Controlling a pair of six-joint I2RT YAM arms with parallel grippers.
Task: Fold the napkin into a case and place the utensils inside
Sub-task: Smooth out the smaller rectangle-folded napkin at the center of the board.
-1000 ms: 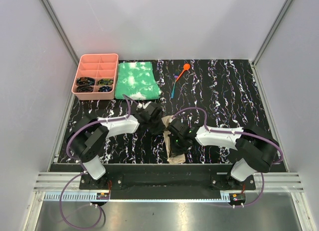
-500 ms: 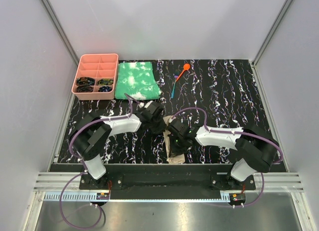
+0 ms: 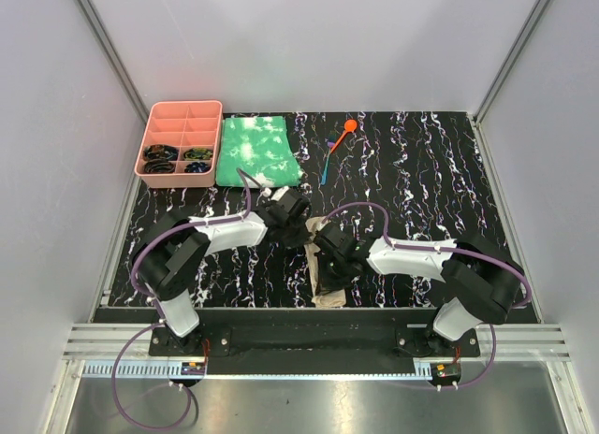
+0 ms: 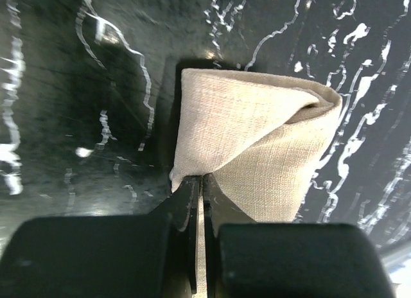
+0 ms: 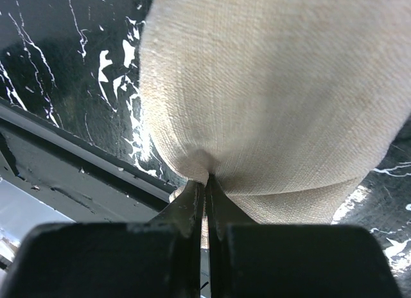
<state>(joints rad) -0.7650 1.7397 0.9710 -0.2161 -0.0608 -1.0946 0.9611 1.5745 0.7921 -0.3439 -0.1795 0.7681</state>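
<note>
The tan napkin (image 3: pixel 324 281) lies near the table's front middle, mostly hidden under both wrists in the top view. My left gripper (image 4: pixel 201 180) is shut on the napkin's (image 4: pixel 257 144) corner; the cloth curls over into a loose fold ahead of the fingers. My right gripper (image 5: pixel 207 180) is shut on another edge of the napkin (image 5: pixel 270 99), which bulges up in front of it. In the top view the left gripper (image 3: pixel 301 230) and right gripper (image 3: pixel 329 250) sit close together. The orange spoon (image 3: pixel 343 134) and the blue utensil (image 3: pixel 326 166) lie at the back, apart from both grippers.
A green-and-white mottled cloth (image 3: pixel 255 151) lies at the back left. Beside it stands a pink divided tray (image 3: pixel 181 143) with dark items in its near compartments. The table's front edge rail (image 5: pixel 77 163) runs just in front of the right gripper.
My left gripper moved right toward the napkin and closed on its corner. The right gripper stayed shut on the cloth, barely moving.
</note>
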